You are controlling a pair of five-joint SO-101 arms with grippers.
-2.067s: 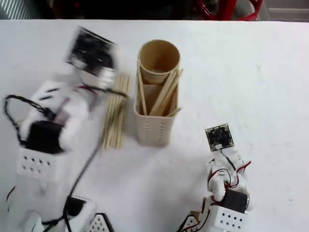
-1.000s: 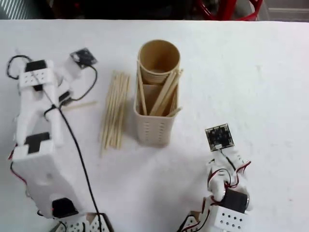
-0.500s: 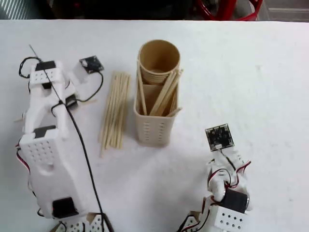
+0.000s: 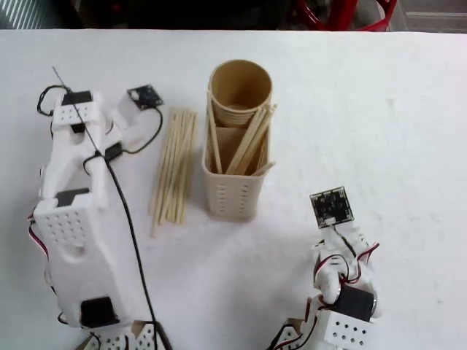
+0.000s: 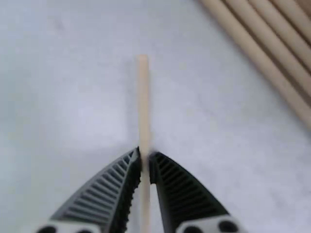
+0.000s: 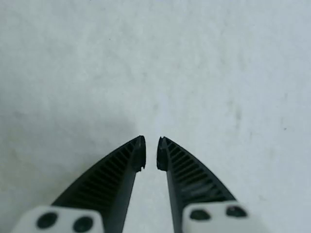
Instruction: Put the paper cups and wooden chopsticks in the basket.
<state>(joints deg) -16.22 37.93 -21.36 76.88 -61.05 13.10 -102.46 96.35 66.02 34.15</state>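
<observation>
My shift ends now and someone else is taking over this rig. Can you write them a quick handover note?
Left end effector: shut on a single chopstick, close to the loose pile.
Right end effector: almost closed, empty, over bare table.
Things: paper cups stacked in the basket; several basket chopsticks stand beside them.
Done: cups in, some chopsticks in.
Left: the held chopstick, then the loose pile lying on the table beside the basket.

White table (image 4: 379, 109), cream basket (image 4: 232, 197) dotted with small holes, tan paper cups (image 4: 239, 84), pale wooden chopsticks (image 4: 174, 164), one pale beige chopstick (image 5: 143, 97), white arms (image 4: 69, 226), black cables (image 4: 125, 219), dark grey ribbed fingers (image 5: 114, 189) on the left gripper (image 5: 145, 155).
</observation>
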